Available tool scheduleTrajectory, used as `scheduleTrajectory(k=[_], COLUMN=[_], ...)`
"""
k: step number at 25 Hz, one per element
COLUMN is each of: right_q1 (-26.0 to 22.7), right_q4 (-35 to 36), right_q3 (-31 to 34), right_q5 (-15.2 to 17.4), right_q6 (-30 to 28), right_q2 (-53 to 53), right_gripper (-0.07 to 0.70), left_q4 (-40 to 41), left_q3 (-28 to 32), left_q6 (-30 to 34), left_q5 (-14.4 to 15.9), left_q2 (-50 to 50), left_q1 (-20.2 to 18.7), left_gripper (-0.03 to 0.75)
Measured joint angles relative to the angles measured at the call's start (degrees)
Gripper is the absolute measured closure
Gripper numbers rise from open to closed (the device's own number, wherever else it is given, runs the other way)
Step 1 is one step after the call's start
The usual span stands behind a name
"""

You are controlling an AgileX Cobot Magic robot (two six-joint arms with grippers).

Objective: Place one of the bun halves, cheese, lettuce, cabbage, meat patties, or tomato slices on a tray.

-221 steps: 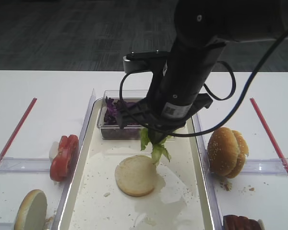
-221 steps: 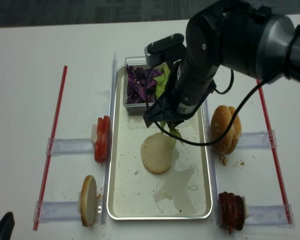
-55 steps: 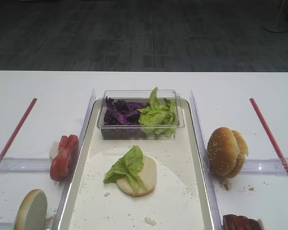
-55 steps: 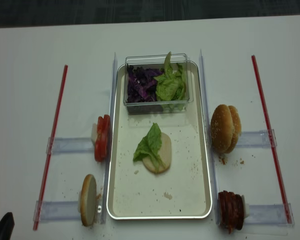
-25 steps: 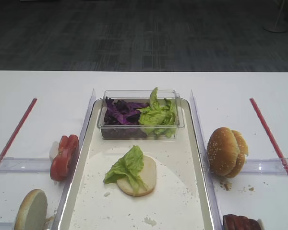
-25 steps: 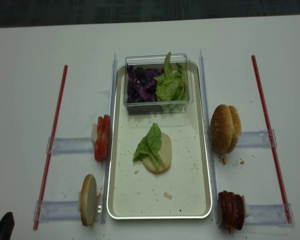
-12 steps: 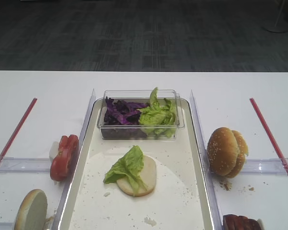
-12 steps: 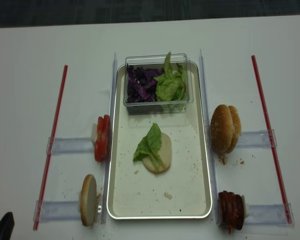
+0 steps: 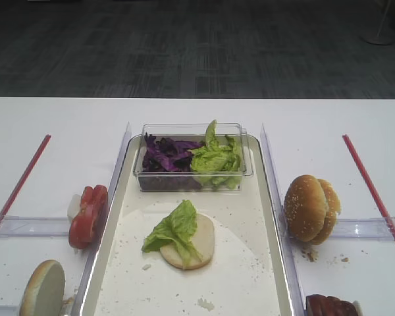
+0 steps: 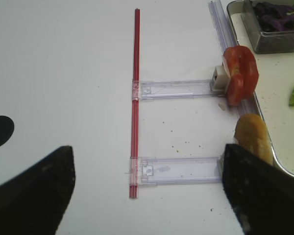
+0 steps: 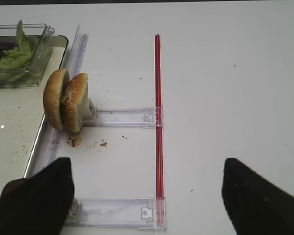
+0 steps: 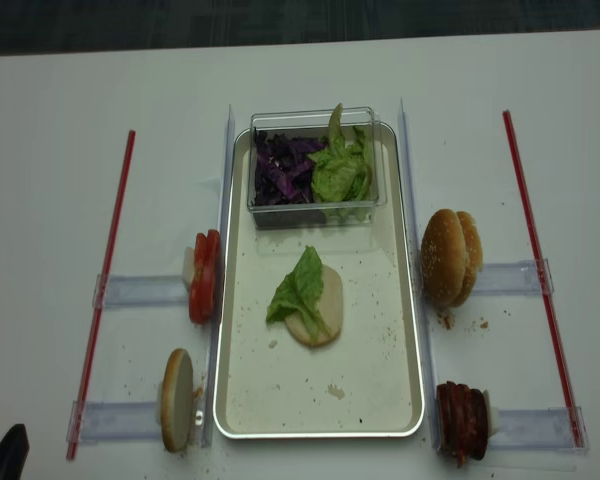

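Observation:
A green lettuce (image 9: pixel 173 227) leaf lies across a pale bun disc (image 9: pixel 201 245) in the middle of the silvery tray (image 9: pixel 240 280); the same leaf (image 12: pixel 300 285) and tray (image 12: pixel 365 385) show from above. Neither arm appears in the exterior high view. My right gripper (image 11: pixel 147 196) hangs open over bare table right of the tray, near the sesame bun halves (image 11: pixel 66 100). Left of the tray my left gripper (image 10: pixel 147 196) is open and empty, beside the tomato slices (image 10: pixel 241 73) and another bun disc (image 10: pixel 254 137). Meat patties (image 12: pixel 463 422) stand at the front right.
A clear tub (image 9: pixel 247 172) at the tray's far end holds purple cabbage (image 9: pixel 166 153) and more lettuce (image 9: pixel 216 160). Clear plastic rails (image 9: pixel 355 228) flank the tray and carry the food. Red strips (image 11: pixel 158 112) (image 10: pixel 135 98) run along both outer sides of the table.
Earlier the right arm hung over the tray with lettuce above the bun disc; it has since withdrawn and the leaf lies on the disc. Nothing has moved in the last second.

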Motion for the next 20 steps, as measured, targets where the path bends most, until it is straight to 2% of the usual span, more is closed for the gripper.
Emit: scheduleTrajectory(k=[20], right_q1=[0.0], right_q4=[0.0], right_q3=[0.0], right_q5=[0.0], right_q6=[0.1], right_q2=[0.0], right_gripper=[0.003], left_q4=[0.0], left_q3=[0.0], left_q6=[0.0], left_q5=[0.0], left_q2=[0.0], left_q1=[0.0], left_gripper=[0.154])
